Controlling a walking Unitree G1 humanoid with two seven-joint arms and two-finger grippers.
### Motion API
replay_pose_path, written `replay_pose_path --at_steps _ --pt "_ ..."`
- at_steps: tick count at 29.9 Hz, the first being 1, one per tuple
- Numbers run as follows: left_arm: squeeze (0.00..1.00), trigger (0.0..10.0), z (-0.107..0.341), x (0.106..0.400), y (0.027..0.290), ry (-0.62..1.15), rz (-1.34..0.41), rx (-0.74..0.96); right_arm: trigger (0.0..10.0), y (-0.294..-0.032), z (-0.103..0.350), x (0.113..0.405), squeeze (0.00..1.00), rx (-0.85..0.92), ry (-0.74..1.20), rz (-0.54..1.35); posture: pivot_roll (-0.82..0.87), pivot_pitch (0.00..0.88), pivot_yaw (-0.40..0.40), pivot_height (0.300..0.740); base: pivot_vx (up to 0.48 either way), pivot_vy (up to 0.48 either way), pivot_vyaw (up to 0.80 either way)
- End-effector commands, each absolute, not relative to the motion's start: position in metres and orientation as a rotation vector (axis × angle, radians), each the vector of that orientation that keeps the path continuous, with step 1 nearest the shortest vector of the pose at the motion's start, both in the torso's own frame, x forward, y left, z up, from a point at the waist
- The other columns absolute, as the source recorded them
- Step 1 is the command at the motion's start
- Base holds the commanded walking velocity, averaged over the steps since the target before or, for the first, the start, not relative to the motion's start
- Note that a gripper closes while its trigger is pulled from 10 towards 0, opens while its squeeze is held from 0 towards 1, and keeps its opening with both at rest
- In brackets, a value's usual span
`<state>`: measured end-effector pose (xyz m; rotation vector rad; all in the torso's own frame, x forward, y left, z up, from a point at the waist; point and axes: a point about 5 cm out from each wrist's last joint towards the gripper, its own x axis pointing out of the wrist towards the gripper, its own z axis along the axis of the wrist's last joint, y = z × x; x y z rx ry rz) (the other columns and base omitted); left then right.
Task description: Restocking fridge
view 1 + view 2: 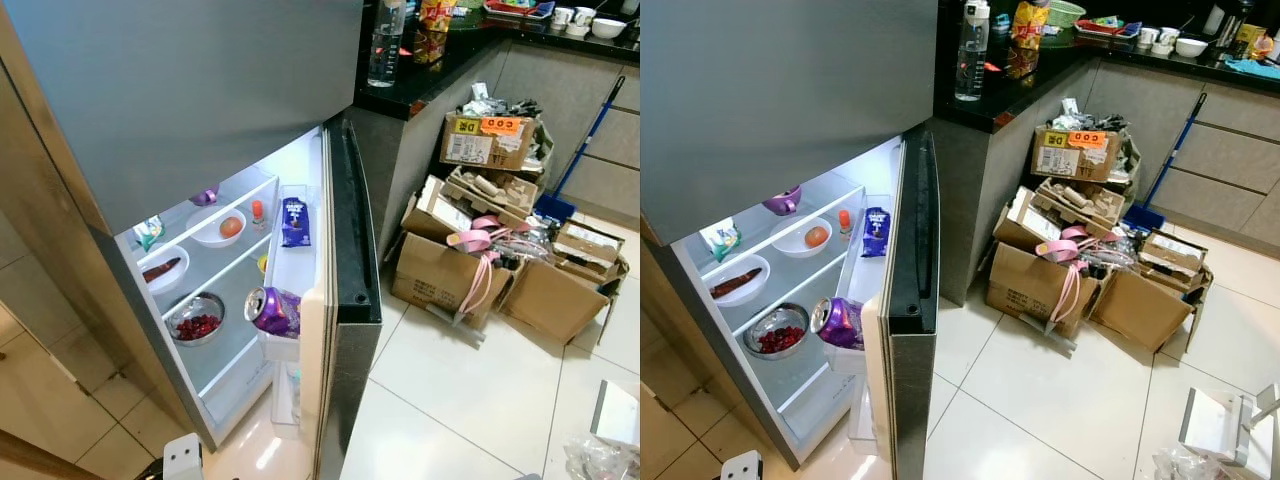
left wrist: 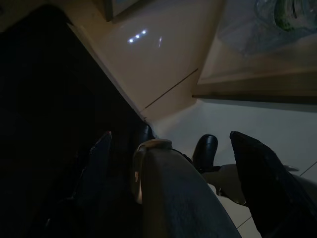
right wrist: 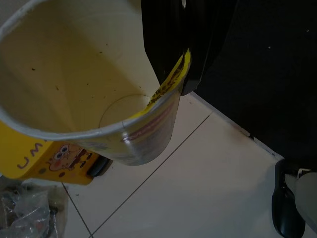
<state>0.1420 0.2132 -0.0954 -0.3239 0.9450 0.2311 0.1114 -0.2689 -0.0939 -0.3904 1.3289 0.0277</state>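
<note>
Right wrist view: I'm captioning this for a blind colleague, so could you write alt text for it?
A yellow paper cup, empty inside, is pinched at its rim by the right gripper's black fingers. Below lie white floor tiles, with crumpled clear plastic at one corner.

Yellow cup [image 3: 74,99] cut off at edges; left pincer [image 2: 168,163] too dark
</note>
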Motion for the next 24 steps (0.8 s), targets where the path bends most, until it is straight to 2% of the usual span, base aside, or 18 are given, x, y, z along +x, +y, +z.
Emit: replay_pose_path --at_steps 1,18,24 --pt "0.0 10.0 -0.1 0.134 0.206 0.981 0.219 -0.336 10.0 -0.268 -0.093 0.115 0.0 -0.392 1.318 0.031 -0.08 0.0 -0.052 0.74 0.0 -0.409 0.0" --pt "0.0 10.0 -0.101 0.13 0.207 0.998 0.221 -0.329 10.0 -0.247 -0.095 0.13 0.0 -0.376 1.293 0.06 -0.08 0.0 -0.052 0.74 0.0 -0.418 0.0" --pt "0.0 10.0 -0.101 0.129 0.21 1.003 0.25 -0.302 10.0 -0.257 -0.094 0.123 0.0 -0.379 1.305 0.052 -0.08 0.0 -0.054 0.74 0.0 0.0 0.0"
